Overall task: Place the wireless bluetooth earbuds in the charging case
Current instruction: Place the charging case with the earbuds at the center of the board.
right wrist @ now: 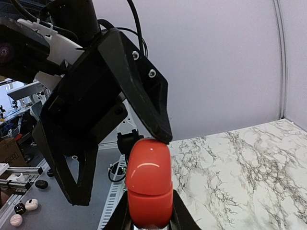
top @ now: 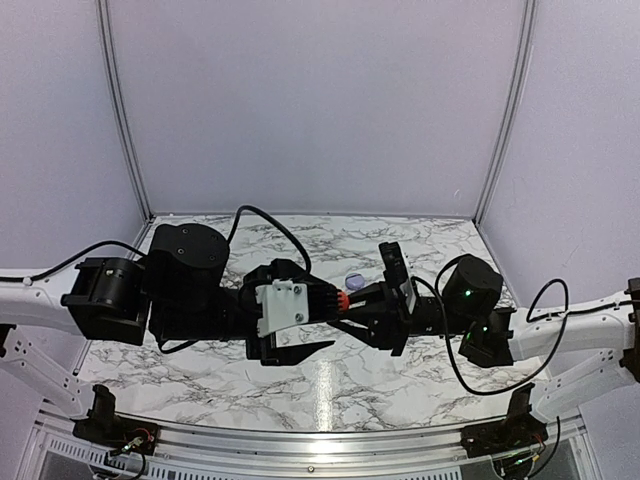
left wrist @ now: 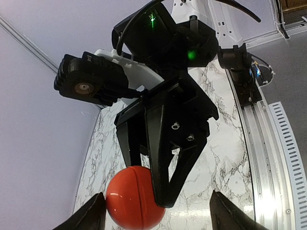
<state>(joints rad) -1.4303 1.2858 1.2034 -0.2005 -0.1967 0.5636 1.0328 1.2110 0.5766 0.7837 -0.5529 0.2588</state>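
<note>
Grey-veined white marble tabletop (top: 400, 380) lies underneath. The right gripper (right wrist: 149, 215) clamps the round red plastic charging case (right wrist: 148, 177). The left gripper (left wrist: 158, 211) jaws stand wide beside it.

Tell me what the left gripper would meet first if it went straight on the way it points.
Probably the red case held by the right gripper, already just inside the left gripper's open reach; exact depth is unclear.

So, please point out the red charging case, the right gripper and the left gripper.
red charging case (right wrist: 148, 165): right wrist view, on its glossy upper half.
right gripper (right wrist: 149, 203): right wrist view, midway between its fingertips, clamping the case.
left gripper (left wrist: 157, 194): left wrist view, midway between its open fingertips.
</note>
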